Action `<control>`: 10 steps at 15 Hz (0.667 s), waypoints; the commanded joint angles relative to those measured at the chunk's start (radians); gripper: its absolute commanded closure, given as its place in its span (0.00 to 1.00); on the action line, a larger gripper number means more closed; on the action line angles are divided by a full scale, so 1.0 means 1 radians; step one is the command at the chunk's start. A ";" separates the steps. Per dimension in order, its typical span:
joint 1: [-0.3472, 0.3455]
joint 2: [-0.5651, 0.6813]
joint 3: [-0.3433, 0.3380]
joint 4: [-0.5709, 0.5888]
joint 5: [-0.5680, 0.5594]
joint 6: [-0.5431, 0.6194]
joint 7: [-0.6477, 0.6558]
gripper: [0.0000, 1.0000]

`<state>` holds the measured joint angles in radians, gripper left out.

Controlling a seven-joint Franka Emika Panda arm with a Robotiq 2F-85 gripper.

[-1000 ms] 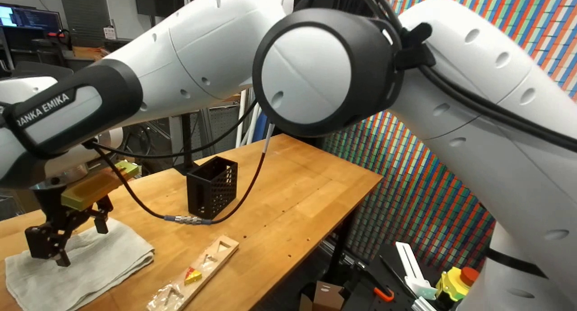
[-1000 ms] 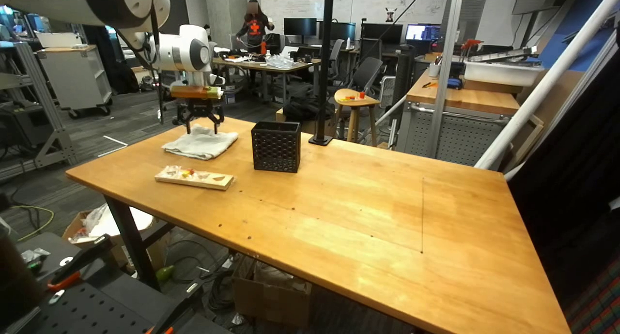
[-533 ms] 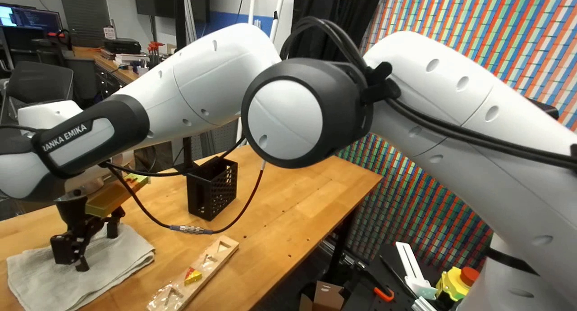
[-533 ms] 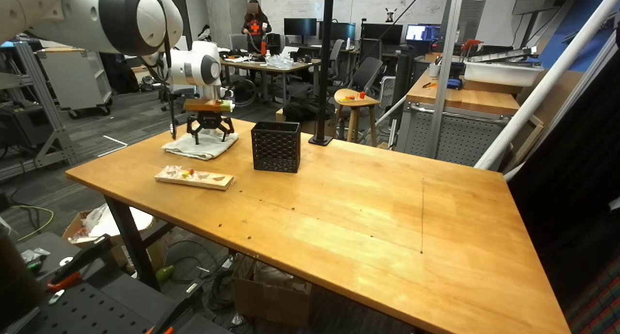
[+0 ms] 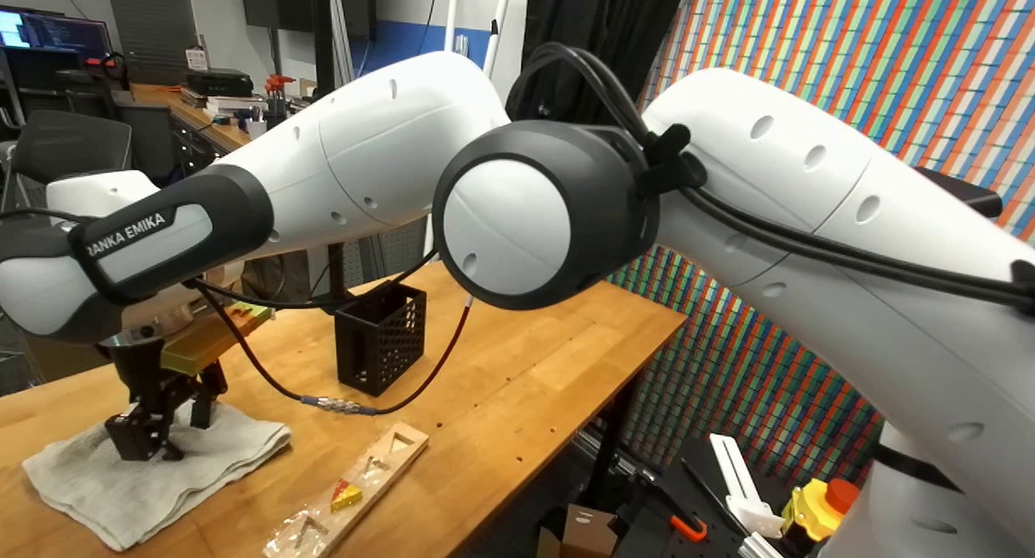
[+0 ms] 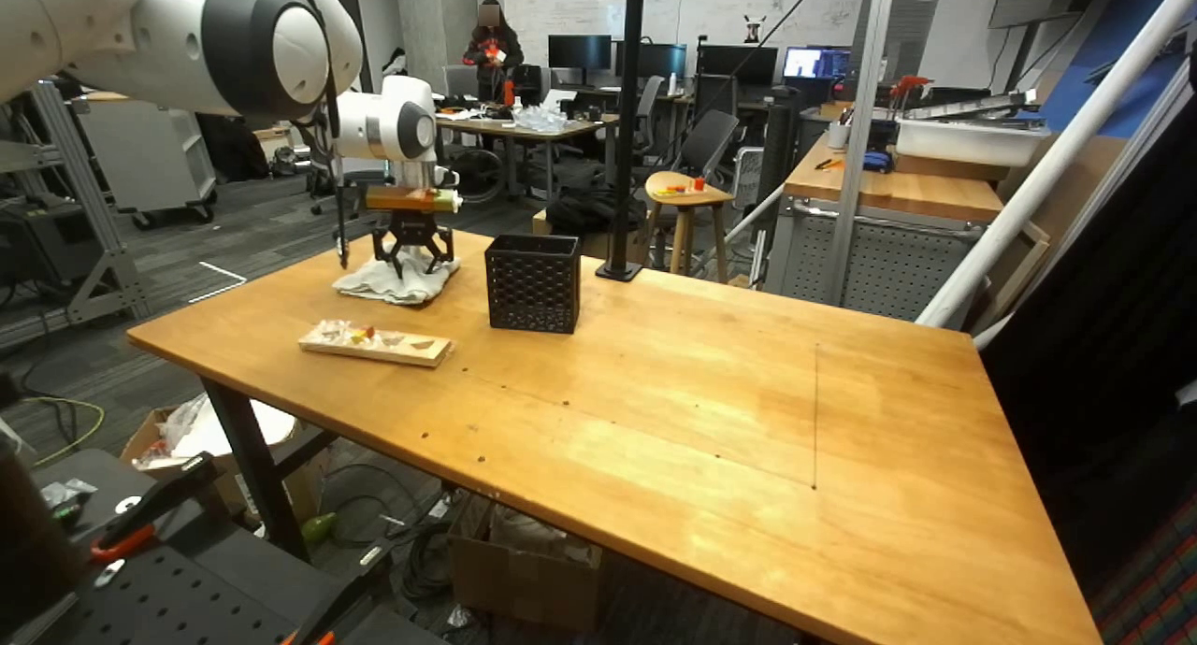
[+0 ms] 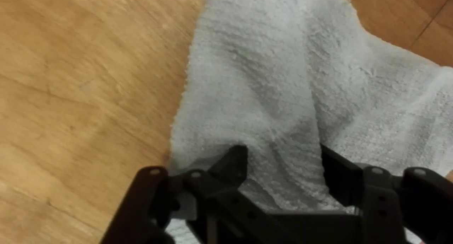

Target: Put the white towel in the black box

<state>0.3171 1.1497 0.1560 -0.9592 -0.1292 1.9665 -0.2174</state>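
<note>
Though partly apart — pincer [image 7: 285,166] jaws, bunched white towel [image 7: 254,81] between.

Bare table [image 6: 465,301] separates towel [image 6: 388,288] from box [image 6: 533,290]; a pole [image 6: 627,140] stands nearby.

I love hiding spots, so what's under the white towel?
The wooden table: it shows past the edges of the white towel. Anything else under there is covered, so I can't tell.
</note>
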 commanded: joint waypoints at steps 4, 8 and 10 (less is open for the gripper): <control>-0.014 0.001 0.003 0.043 0.008 -0.049 -0.002 0.90; -0.020 -0.059 -0.003 0.020 0.011 -0.089 0.041 0.87; -0.027 -0.092 -0.008 0.012 0.010 -0.125 0.065 0.87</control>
<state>0.2983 1.1226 0.1546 -0.9351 -0.1292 1.9076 -0.1881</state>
